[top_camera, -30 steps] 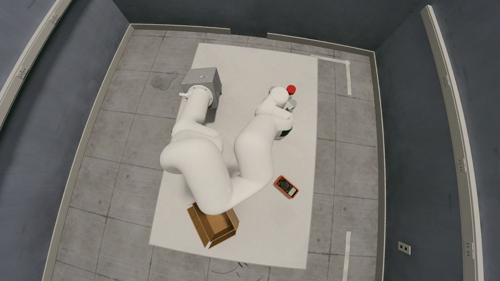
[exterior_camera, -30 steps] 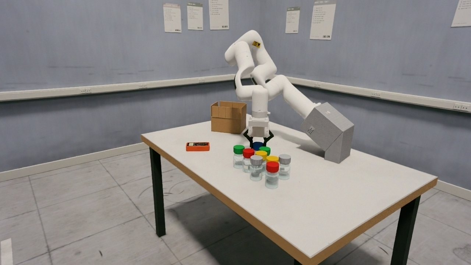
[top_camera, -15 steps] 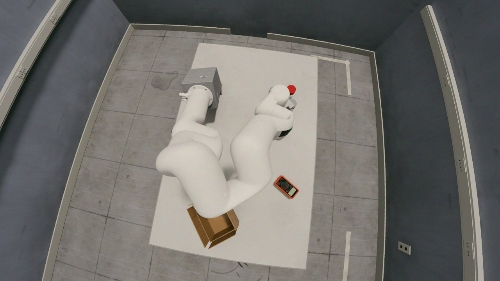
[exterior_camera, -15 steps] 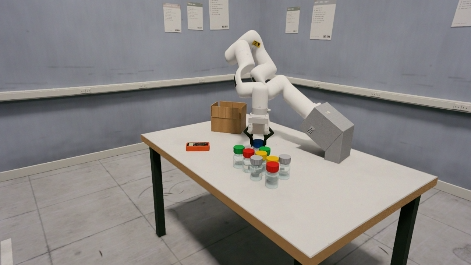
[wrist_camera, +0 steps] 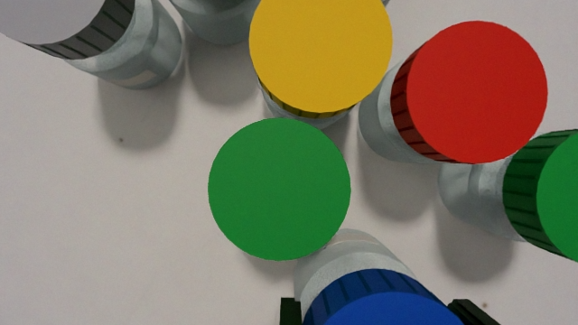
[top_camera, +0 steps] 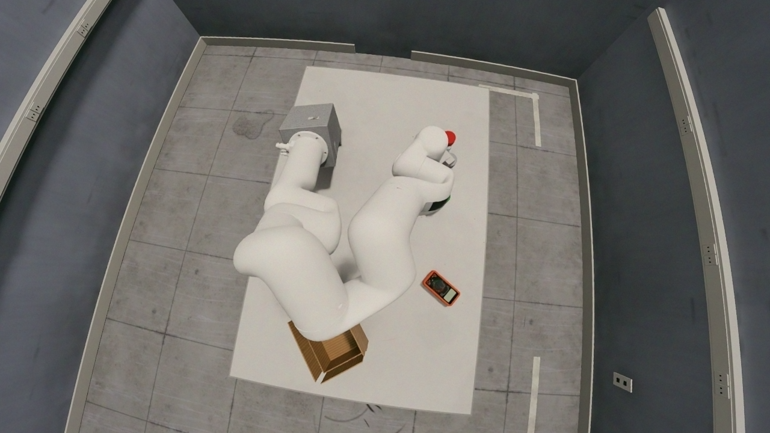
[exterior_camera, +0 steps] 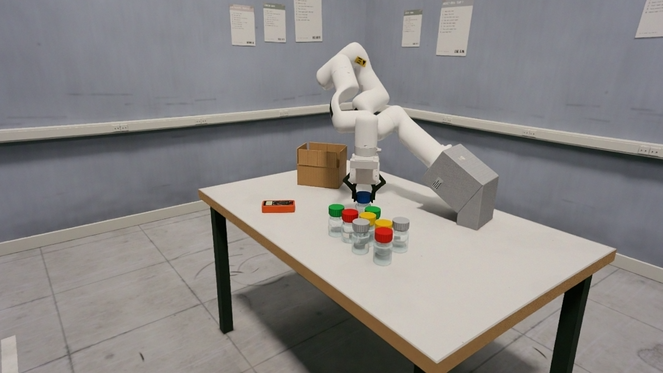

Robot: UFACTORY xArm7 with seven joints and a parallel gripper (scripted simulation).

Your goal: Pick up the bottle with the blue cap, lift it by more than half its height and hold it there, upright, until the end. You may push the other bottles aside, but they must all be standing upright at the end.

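The bottle with the blue cap (exterior_camera: pixel 363 197) (wrist_camera: pixel 384 302) is clear with a ribbed blue cap. My gripper (exterior_camera: pixel 363 190) is shut on the cap, its black fingers on either side. The bottle hangs upright, its cap a little higher than the caps of the bottles around it. In the wrist view it sits at the bottom edge between the finger tips. Right in front of it stands a green-capped bottle (wrist_camera: pixel 279 189) (exterior_camera: pixel 372 212). In the overhead view the arm hides the blue-capped bottle.
Upright bottles stand in a cluster: yellow (wrist_camera: pixel 321 54) (exterior_camera: pixel 368 217), red (wrist_camera: pixel 474 90) (exterior_camera: pixel 349 215), green (wrist_camera: pixel 546 194) (exterior_camera: pixel 335 210), grey (exterior_camera: pixel 360 226) (exterior_camera: pixel 400 224), red (exterior_camera: pixel 383 235) (top_camera: pixel 450 137). An orange meter (exterior_camera: pixel 278 205) (top_camera: pixel 441 288) and a cardboard box (exterior_camera: pixel 321 164) (top_camera: pixel 329 350) lie on the table (exterior_camera: pixel 463 278).
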